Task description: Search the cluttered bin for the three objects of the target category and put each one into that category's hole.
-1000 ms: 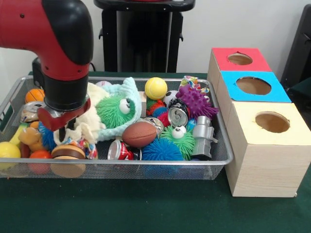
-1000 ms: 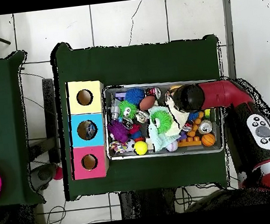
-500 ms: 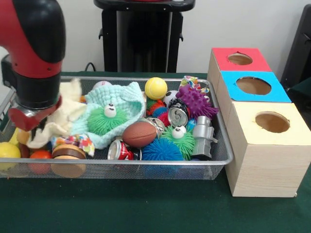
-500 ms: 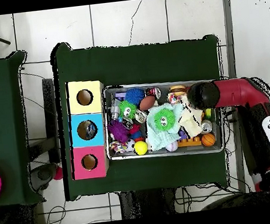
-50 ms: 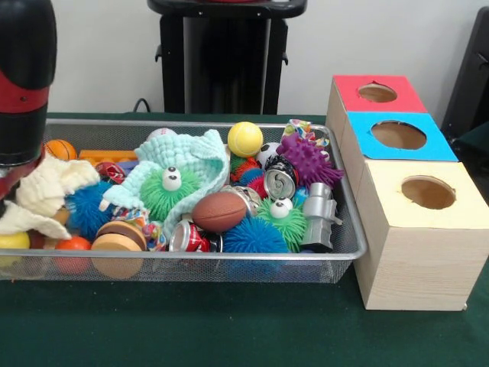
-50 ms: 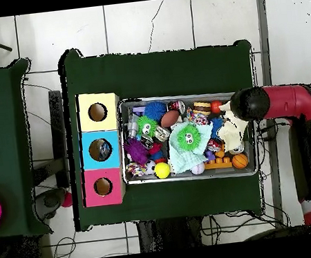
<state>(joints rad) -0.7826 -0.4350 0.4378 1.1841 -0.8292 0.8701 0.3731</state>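
- Wire mesh bin (image 5: 229,264) on green table (image 5: 229,329), packed w/ toys; three-hole wooden box just right of it in front view.
- Box tops, far to near: red hole (image 5: 377,92), blue hole (image 5: 398,134), cream hole (image 5: 428,192). Overhead view shows something dark inside the blue one; other two look empty.
- Arm (image 5: 23,84) stands at bin's left end in front view. Gripper (image 5: 6,187) has its fingers out of frame past the left edge, a cream cloth (image 5: 42,195) bunched under it, touching it; can't tell if fingers are apart or clamped on the cloth.
- Bin centre: green fuzzy toy w/ googly eye (image 5: 164,195) wrapped in mint cloth (image 5: 195,157); brown football (image 5: 219,211) just right of it, red soda can (image 5: 187,237) near wall below.
- Right part of bin: purple spiky ball (image 5: 309,160), crushed can (image 5: 279,182), grey metal piece (image 5: 319,214), blue fuzzy ball (image 5: 254,237), second green fuzzy toy (image 5: 284,218).
- Far side: yellow ball (image 5: 244,139); small basketball (image 5: 58,149) at far left.
- Near left: toy burger (image 5: 118,246), orange ball (image 5: 72,246), yellow ball at left edge (image 5: 14,241).
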